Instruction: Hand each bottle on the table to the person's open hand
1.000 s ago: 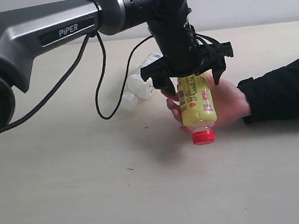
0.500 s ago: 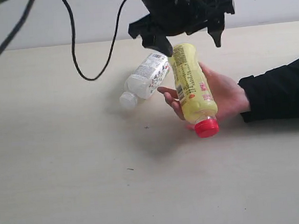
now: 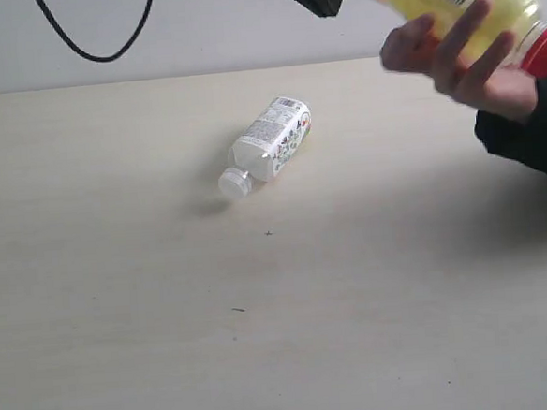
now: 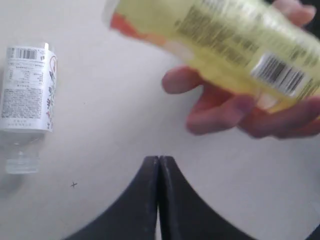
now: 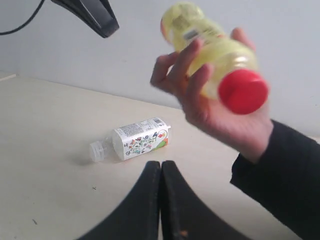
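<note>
Heads up: your left gripper [image 4: 158, 172] and right gripper [image 5: 161, 175] are pressed together, empty. Drop onto the lying white bottle [image 3: 271, 139] mid-frame like that and you'll probably just roll it away.

Left gripper [image 4: 158, 159]: matt black jaws, smooth, flaring in curves from narrow tips to a broad base. Right gripper [image 5: 161, 163]: same black, curved jaws. Cable [image 3: 104, 58]: thin, black, round-sectioned, looped at far left.
</note>
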